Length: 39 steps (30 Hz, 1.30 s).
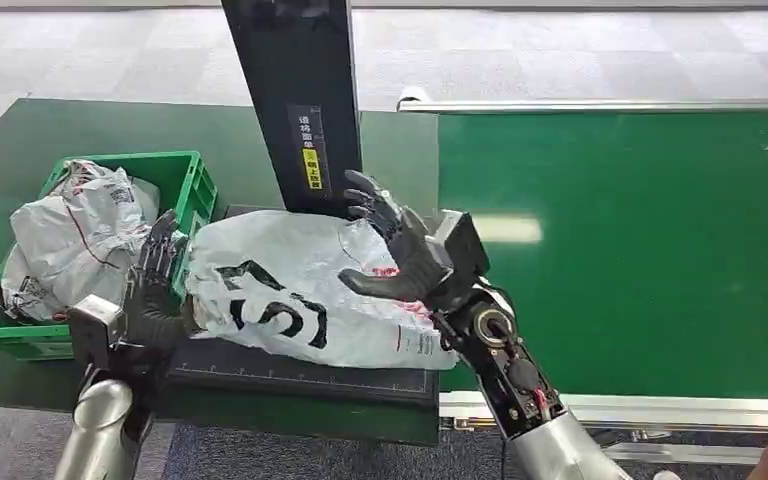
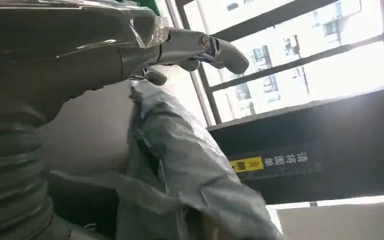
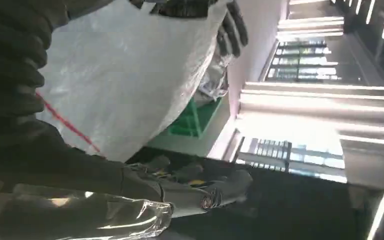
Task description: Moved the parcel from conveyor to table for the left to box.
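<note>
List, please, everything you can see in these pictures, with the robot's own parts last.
parcel: one, white bag with black print, lying on the black platform between the two hands
black platform: one, black, on the table under the parcel
green crate: one, green, on the table to the robot's left of the platform
bagged parcels: white and grey, inside the crate; count unclear
black post: one, black with a yellow label, upright behind the parcel
conveyor: one, green belt, to the robot's right
table: one, dark green top
left hand: one, dark, fingers spread against the parcel's left end
right hand: one, dark, fingers spread at the parcel's right end
</note>
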Tool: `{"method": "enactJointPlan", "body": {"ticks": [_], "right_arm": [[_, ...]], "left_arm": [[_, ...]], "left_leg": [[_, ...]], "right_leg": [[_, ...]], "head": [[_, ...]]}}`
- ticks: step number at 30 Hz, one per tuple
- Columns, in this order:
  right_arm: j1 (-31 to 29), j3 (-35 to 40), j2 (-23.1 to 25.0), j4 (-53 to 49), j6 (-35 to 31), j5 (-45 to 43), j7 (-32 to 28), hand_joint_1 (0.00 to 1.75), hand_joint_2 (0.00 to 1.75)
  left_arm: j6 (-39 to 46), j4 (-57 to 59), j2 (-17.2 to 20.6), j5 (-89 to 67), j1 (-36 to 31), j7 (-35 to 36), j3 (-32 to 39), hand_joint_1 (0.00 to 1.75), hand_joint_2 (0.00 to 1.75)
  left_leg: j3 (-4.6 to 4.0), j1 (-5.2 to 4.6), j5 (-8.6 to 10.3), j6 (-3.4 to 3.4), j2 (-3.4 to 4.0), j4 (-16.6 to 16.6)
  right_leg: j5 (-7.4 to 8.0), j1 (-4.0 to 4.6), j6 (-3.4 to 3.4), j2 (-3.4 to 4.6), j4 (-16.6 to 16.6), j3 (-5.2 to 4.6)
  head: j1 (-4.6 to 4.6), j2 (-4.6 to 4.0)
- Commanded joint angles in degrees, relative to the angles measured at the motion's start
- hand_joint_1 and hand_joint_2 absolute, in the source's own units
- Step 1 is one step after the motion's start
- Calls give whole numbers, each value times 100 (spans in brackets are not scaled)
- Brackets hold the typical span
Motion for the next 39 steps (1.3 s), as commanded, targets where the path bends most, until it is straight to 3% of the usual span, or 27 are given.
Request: {"method": "enactJointPlan", "body": {"ticks": [1,4,8,10,17,23,31,39], "right_arm": [[1197,-1313,-570,-827,179,-888,-195,0,175],[2186,-2272,-703,-1479,441,-1177,-283,0,175],[3393,-3587,-339,-2186,638,-996,-279,0,175],[3575,-3889,-147,-2379,761,-921,-243,0,175],[3622,-4484,75,-2650,661,-984,3,0,175],[3802,-4878,339,-2972,712,-959,84,0,175],[3723,-5037,370,-2968,771,-797,59,0,175],[3687,-5002,303,-2865,773,-799,44,0,175]], "left_arm": [[-74,-290,-68,-9,442,35,503,0,175],[-178,-585,-121,-120,824,-18,773,0,175],[-560,-1195,-278,-489,1671,-111,1123,0,175],[-686,-1373,-341,-840,1874,-128,1199,0,175],[-658,-1143,-238,-1911,2063,215,808,0,175],[-568,-763,-516,-2124,2405,167,200,0,175],[-380,-296,-867,-1946,2264,163,-380,0,175],[-268,-220,-884,-1915,2177,166,-565,0,175]], "left_leg": [[20,2,1,1,-24,-15],[35,4,-2,4,-47,-26],[42,-1,-20,6,-38,-22],[42,-3,-34,7,-22,-21],[24,-7,-45,0,-15,-11],[31,-9,-44,3,-13,-14],[34,-11,-41,3,-18,-16],[39,-9,-43,2,-12,-15]], "right_leg": [[-5,2,2,-18,-16,25],[-13,3,7,-36,-31,49],[-29,-2,16,-23,-26,55],[-37,-5,11,-10,-22,50],[-44,-9,7,-7,-7,26],[-44,-11,9,-7,-10,31],[-43,-14,9,-10,-12,35],[-42,-12,8,-4,-12,39]], "head": [[0,0],[-2,0],[2,0],[0,0],[0,0],[-2,0],[-2,0],[-2,0]]}}
